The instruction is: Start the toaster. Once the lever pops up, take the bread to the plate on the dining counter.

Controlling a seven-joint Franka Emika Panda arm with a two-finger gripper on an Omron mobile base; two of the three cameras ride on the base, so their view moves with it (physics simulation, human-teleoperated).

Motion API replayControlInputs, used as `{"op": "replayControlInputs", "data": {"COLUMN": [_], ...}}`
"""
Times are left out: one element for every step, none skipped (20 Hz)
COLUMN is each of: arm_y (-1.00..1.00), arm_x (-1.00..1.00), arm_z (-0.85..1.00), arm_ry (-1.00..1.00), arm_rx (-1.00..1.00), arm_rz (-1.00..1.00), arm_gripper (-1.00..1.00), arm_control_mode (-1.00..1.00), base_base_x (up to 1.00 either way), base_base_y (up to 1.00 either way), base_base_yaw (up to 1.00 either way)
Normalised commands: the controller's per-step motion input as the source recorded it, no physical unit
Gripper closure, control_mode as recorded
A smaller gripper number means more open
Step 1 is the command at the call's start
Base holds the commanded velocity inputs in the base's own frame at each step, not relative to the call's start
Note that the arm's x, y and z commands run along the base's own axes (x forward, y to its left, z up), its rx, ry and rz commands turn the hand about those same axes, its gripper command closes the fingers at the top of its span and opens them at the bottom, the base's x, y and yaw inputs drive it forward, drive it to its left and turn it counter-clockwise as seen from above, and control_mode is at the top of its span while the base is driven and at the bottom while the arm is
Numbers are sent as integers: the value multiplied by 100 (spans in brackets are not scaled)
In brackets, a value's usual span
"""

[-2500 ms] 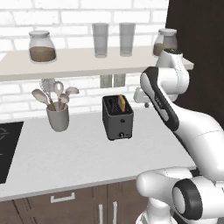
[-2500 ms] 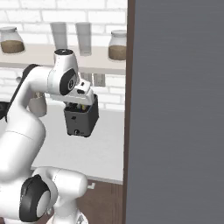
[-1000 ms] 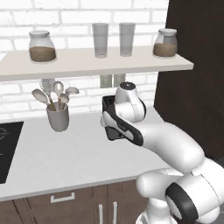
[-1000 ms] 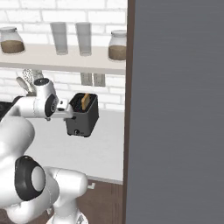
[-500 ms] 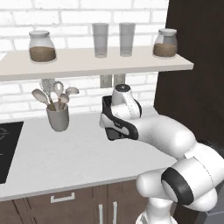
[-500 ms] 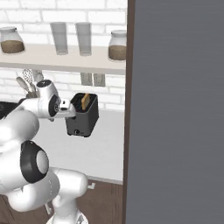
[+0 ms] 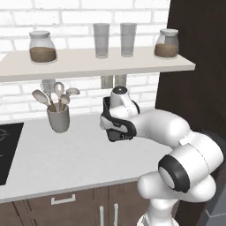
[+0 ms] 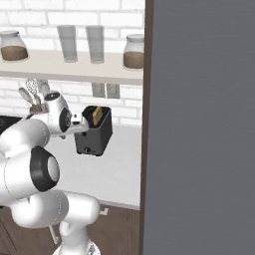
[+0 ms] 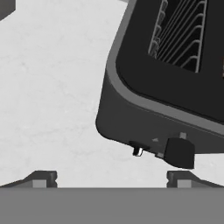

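The toaster (image 8: 93, 133) sits on the white worktop (image 7: 66, 159) near the brick wall, one dark boxy unit with two slots, and in the right base view a single slice of bread (image 8: 97, 115) pokes up out of one slot, tilted a little. One lever (image 9: 179, 152) shows on the narrow front panel in the hand view, a small dark tab high on that face, with a tiny control (image 9: 137, 151) just beside it. On the shelf (image 7: 88, 64) above there are two clear glasses (image 7: 101, 39) side by side and two lidded jars (image 7: 42, 46) of brown stuff, one at each end. One grey crock of utensils (image 7: 58, 118) stands on the worktop well to the left of the toaster, and a black hob (image 7: 6, 150) takes up the far left edge. The gripper (image 9: 111, 179) is spread wide, its two dark fingertips (image 9: 41, 178) far apart at the bottom of the hand view, with nothing between them. It hangs just off the toaster's front corner, looking down at the lever, and touches neither the lever nor the toaster body as far as the hand view shows. In the left base view the arm's wrist covers most of the toaster.
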Motion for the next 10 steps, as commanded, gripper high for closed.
{"op": "replayControlInputs", "data": {"arm_y": [-8, -9, -11, -12, -12, -11, -11, -10, -10, -9], "arm_x": [14, 19, 21, 20, 20, 19, 24, 28, 29, 31], "arm_z": [-16, -11, -9, -8, -11, -14, -16, -16, -16, -18], "arm_ry": [-3, -3, -3, -2, -1, -1, -1, -2, -4, -3], "arm_rx": [-6, -6, -5, -3, -3, -3, -2, -1, 0, 0], "arm_rz": [2, 1, 0, 0, 0, 0, 0, 0, 0, 0], "arm_gripper": [-100, -100, -100, -100, -100, -100, -100, -100, -100, -100], "arm_control_mode": [-100, -100, -100, -100, -100, -100, -100, -100, -100, -100], "base_base_x": [0, 0, 0, 0, 0, 0, 0, 0, 0, 0], "base_base_y": [0, 0, 0, 0, 0, 0, 0, 0, 0, 0], "base_base_yaw": [0, 0, 0, 0, 0, 0, 0, 0, 0, 0]}}
